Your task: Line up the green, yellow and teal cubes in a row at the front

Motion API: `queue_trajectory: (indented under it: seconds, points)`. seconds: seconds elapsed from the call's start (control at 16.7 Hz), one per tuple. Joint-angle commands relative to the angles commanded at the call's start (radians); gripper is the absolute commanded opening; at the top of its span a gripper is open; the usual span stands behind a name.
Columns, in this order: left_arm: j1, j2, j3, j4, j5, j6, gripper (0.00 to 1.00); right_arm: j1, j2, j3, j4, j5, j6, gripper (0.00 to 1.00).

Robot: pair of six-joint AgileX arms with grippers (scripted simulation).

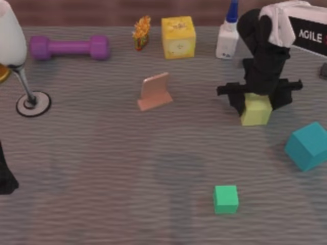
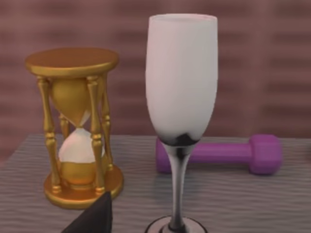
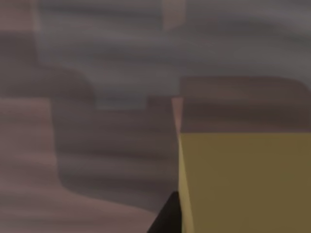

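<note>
1. Our right gripper (image 1: pixel 257 104) sits directly over the yellow cube (image 1: pixel 257 112), its black body covering the cube's far top edge. We cannot tell whether the jaws are clenched on the cube or merely straddling it; the right wrist view shows only a yellow face (image 3: pixel 243 182) filling the near field.
2. Taking the yellow cube as landmark: the teal cube (image 1: pixel 308 145) lies near it on the right, toward the front, close to the desk's right edge. The green cube (image 1: pixel 225 199) lies well apart toward the front, slightly left.
3. Our left gripper (image 1: pixel 5 178) is parked far left of the yellow cube, at the desk's left edge. Its jaws are not visible enough to judge.
4. Handling, in our judgement: the yellow cube looks rigid, matte and light, with flat parallel faces. Opposite side faces at mid-height offer the soundest hold; slip seems unlikely.
5. Room: the desk (image 1: pixel 127 168) in front and left of the yellow cube is open down to the green cube. Behind it stand a glue bottle (image 1: pixel 228 33) and a golden box (image 1: pixel 178 37); a pink stand (image 1: pixel 155 92) lies well left.
6. The teal cube's closeness to the right edge warrants care.
</note>
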Motion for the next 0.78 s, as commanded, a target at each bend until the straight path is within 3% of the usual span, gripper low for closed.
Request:
queue_trajectory:
  seconds: [0.24,0.54,0.78]
  points:
    - [0.000,0.000,0.000,0.000,0.000,0.000,1.00,-0.002,-0.022,0.020,-0.022,0.004,-0.001,0.00]
    - [0.000,0.000,0.000,0.000,0.000,0.000,1.00,0.003,-0.059,0.150,-0.201,0.003,-0.001,0.00]
    - [0.000,0.000,0.000,0.000,0.000,0.000,1.00,0.006,-0.073,0.184,-0.240,0.003,-0.002,0.00]
